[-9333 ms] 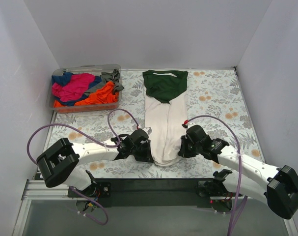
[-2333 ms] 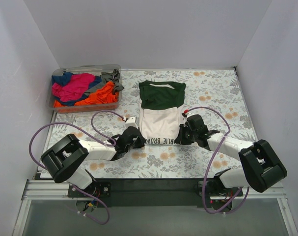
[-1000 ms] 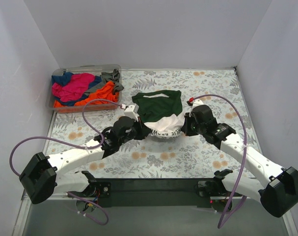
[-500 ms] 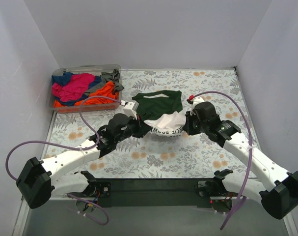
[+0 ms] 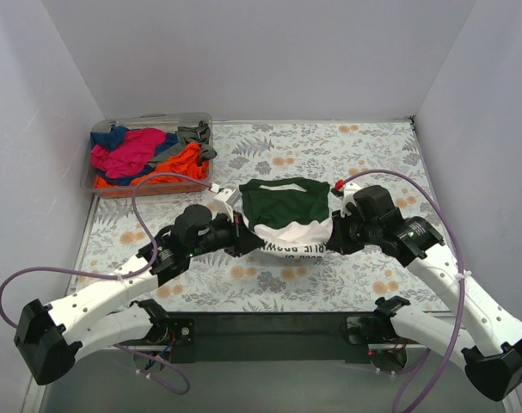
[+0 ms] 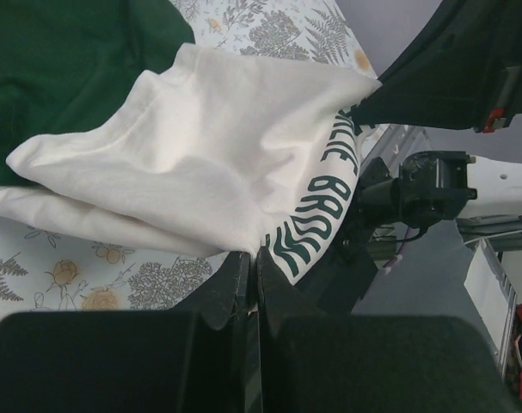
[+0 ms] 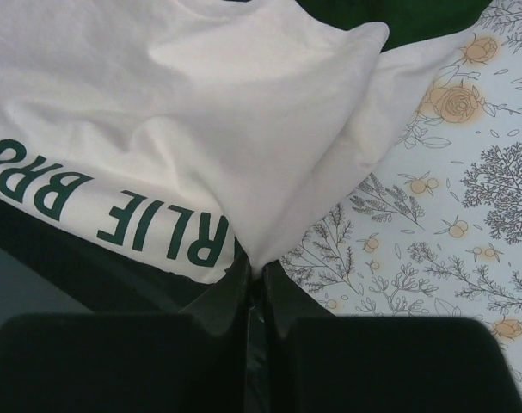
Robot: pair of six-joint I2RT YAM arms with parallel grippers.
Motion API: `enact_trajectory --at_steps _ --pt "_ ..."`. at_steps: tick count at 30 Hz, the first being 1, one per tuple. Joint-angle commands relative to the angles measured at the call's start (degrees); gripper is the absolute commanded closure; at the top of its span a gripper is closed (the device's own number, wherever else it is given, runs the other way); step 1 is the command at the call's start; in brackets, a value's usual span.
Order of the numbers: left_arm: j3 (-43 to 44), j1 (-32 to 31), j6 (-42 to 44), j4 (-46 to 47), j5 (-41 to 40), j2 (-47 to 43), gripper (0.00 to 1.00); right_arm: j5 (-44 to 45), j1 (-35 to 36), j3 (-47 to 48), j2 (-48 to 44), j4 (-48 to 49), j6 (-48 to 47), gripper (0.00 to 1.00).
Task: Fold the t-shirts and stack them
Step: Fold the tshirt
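Observation:
The cream t-shirt [image 5: 288,234] with dark green top and green lettering hangs folded between both grippers above the middle of the table. My left gripper [image 5: 240,237] is shut on its left edge; in the left wrist view the cream cloth [image 6: 209,163] runs into the shut left gripper [image 6: 254,256]. My right gripper [image 5: 336,237] is shut on the right edge; in the right wrist view the cloth [image 7: 200,129] is pinched in the shut right gripper [image 7: 256,277]. Other t-shirts [image 5: 149,155], magenta, orange, blue and grey, lie heaped in the bin.
A clear plastic bin [image 5: 153,187] stands at the back left of the floral table cover [image 5: 372,155]. White walls close in the back and both sides. Purple cables loop from both arms.
Both grippers have lifted the held shirt; the green top now hangs folded over the cream part, off the table.

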Motion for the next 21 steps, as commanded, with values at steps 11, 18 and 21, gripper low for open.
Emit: enact_trajectory --at_steps 11,18,21 --pt "-2.51 2.57 -3.97 12.64 -6.72 5.91 1.0 13.81 -0.03 6.07 6.66 10.86 -1.43 0.99" --pt "-1.46 9.42 -3.62 19.16 -4.79 11.02 1.0 19.01 -1.08 11.42 19.67 17.29 -3.45 0.99" --pt "-0.23 11.79 -3.35 20.83 -3.65 14.1 1.0 19.8 -2.4 14.93 24.86 18.79 -4.33 0.99"
